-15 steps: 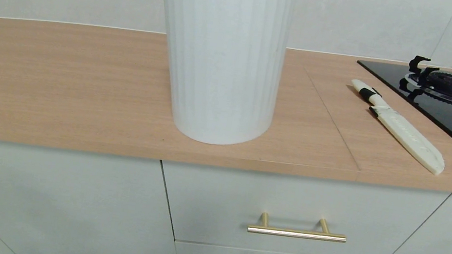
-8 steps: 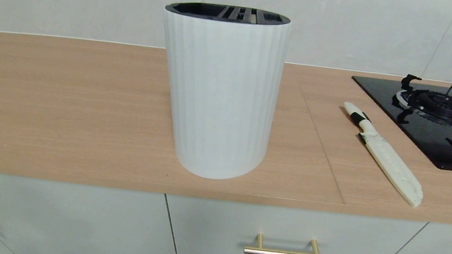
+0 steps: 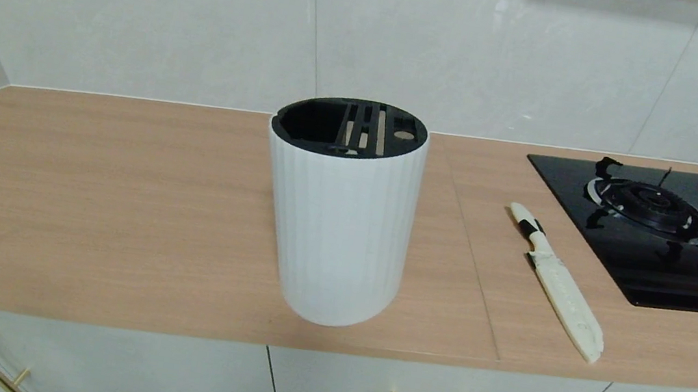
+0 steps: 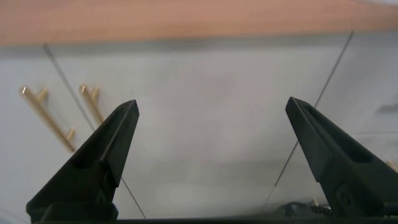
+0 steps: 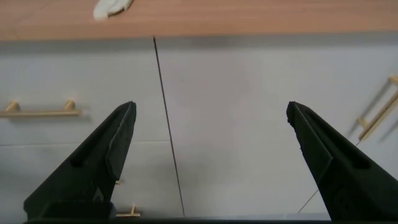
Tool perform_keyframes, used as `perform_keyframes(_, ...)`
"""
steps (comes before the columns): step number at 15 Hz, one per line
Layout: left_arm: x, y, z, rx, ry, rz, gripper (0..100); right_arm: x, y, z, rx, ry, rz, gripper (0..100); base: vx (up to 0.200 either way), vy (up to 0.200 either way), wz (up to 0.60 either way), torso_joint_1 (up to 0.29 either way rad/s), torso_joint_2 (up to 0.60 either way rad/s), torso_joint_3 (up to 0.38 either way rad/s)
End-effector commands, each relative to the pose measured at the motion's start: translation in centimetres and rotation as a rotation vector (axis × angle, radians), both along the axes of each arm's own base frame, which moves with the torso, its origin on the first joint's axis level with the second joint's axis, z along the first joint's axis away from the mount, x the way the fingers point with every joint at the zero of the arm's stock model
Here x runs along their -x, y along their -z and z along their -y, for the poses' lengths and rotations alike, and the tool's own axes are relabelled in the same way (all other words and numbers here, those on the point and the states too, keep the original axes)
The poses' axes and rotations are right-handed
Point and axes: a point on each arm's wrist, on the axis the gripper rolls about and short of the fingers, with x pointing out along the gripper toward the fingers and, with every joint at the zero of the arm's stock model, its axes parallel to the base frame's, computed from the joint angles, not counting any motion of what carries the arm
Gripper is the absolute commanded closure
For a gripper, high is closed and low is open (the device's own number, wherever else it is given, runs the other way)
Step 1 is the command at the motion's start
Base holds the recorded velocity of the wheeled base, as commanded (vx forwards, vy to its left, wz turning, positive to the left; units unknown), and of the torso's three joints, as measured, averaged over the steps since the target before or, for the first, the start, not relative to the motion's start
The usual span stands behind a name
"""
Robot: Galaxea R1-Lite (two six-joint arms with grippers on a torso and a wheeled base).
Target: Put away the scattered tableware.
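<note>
A white ribbed knife holder (image 3: 339,236) stands upright on the wooden countertop (image 3: 79,197), near the front edge. Its black slotted insert (image 3: 351,127) faces up. A cream kitchen knife (image 3: 560,286) with a black band on its handle lies flat on the countertop to the robot's right of the knife holder, well apart from it, between the holder and the black gas hob (image 3: 656,221). The handle points toward the tiled wall (image 3: 142,6) and the blade tip toward the front edge. The left gripper (image 4: 211,102) is spread wide and faces the grey cabinet fronts below the countertop, near two brass handles (image 4: 62,118). The right gripper (image 5: 211,106) is likewise spread wide and faces the cabinet fronts, with the knife tip (image 5: 112,7) above it on the countertop edge and a brass drawer handle (image 5: 40,111) to one side.
</note>
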Motion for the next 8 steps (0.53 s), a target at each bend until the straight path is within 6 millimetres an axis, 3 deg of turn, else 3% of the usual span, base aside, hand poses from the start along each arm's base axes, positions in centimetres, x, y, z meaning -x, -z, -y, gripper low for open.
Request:
perform_keyframes(1,-0.01,-0.02,0.0,0.0,0.0,0.0,0,-0.01,0.0,0.0,0.001,-0.001,-0.002,0,0.0,0.0,0.0,0.29,-0.5,-0.246)
perform_keyframes(8,-0.01,0.0,0.0,0.0,0.0,-0.002,0,-0.01,0.0,0.0,0.001,-0.001,-0.002,0,0.0,0.0,0.0,0.265,-0.52,-0.253)
